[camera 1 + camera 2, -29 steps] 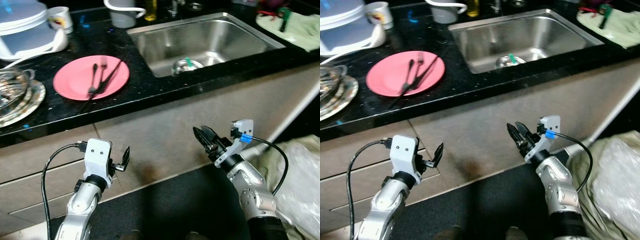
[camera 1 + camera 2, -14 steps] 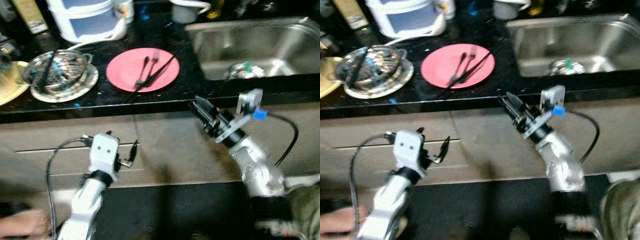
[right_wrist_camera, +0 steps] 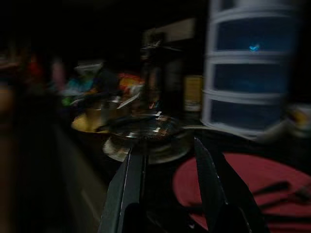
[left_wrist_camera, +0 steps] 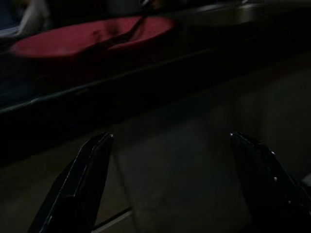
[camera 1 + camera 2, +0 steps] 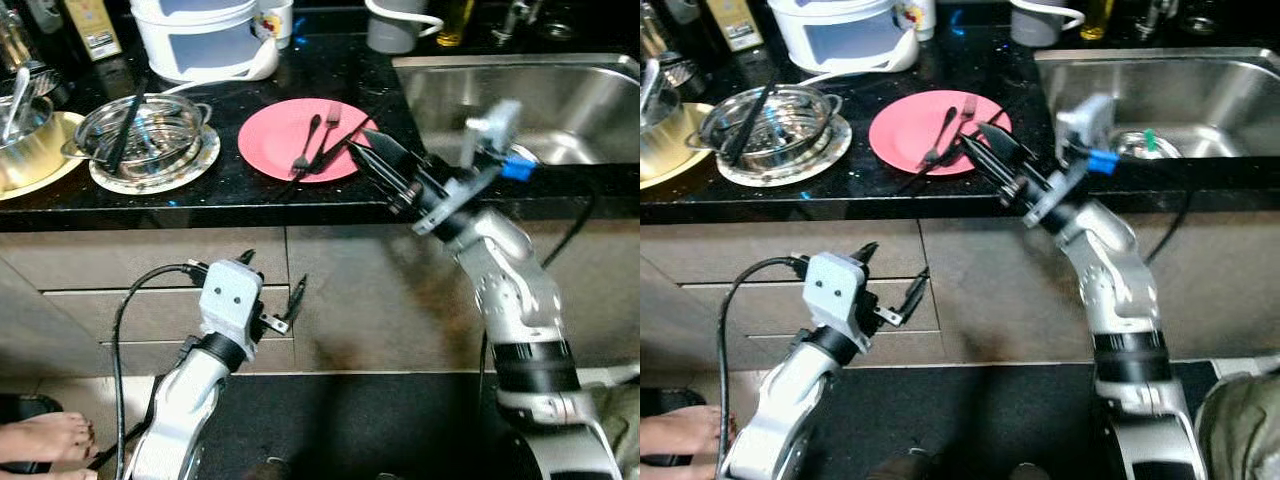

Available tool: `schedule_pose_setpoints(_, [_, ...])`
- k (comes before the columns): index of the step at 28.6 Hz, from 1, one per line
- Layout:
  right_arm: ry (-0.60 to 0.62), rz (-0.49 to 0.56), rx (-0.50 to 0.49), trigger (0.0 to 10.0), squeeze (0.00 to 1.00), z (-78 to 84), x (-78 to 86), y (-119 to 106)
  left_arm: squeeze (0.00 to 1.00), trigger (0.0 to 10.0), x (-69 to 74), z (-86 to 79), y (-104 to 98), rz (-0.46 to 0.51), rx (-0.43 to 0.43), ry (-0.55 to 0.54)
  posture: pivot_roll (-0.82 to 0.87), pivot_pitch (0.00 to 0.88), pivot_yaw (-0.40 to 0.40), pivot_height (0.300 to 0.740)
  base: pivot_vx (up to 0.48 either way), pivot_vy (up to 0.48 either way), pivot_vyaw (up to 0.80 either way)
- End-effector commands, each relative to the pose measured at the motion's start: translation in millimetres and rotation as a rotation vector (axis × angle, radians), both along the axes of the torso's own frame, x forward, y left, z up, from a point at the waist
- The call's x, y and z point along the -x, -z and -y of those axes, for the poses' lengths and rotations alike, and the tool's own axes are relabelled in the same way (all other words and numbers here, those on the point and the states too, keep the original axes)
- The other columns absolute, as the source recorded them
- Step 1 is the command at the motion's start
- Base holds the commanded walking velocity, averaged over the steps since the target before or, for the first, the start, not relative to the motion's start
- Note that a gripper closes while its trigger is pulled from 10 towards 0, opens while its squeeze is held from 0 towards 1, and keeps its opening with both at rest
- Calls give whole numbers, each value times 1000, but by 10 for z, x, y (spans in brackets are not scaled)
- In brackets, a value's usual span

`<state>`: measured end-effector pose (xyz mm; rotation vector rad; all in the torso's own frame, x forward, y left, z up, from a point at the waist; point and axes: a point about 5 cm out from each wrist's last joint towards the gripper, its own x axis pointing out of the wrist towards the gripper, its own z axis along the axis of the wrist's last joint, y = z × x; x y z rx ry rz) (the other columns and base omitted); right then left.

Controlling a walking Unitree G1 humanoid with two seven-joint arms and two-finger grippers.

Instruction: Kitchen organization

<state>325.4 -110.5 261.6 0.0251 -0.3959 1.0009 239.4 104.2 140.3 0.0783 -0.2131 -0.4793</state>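
Barely started, I'd say: right end effector fingers apart, empty, just at pink plate with cutlery untouched; left end effector apart, idle below the surface.

The head views are evenly and fairly brightly lit from above. Small glints are scattered over the black countertop, and glare is thrown off the steel bowl and the sink. The right gripper and its wrist are smeared by motion blur; the rest is rendered reasonably sharp. Both wrist views are very dark. Beyond the right gripper's fingers the red plate and white container are seen blurred and dim.
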Motion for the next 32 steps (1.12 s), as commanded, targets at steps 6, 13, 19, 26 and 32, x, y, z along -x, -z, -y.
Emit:
schedule_pose_setpoints(6, [-46, -39, 244, 10000, 0, -377, -91, 128, 0, 10000, 14, -5, -1, -9, -1, -3, 38, 104, -44, 740, 0, 0, 0])
schedule_pose_setpoints(13, [60, -78, 256, 10000, 0, -825, -377, 12, 0, 10000, 32, 15, -14, -9, 14, -29, 61, 106, -80, 740, 0, 0, 0])
schedule_pose_setpoints(19, [219, -66, 292, 10000, 0, -751, -531, -35, 0, 10000, 51, 23, -4, -14, 16, -32, 67, 103, -88, 740, 0, 0, 585])
schedule_pose_setpoints(26, [121, 116, 304, 10000, 0, -743, -466, -107, 0, 10000, 65, 39, 11, -21, 19, -33, 68, 98, -84, 740, 0, 0, 0])
schedule_pose_setpoints(32, [-9, 201, 337, 10000, 0, -611, -364, -77, 0, 10000, 73, 44, 22, -27, 20, -30, 68, 93, -79, 740, 0, 0, 0])
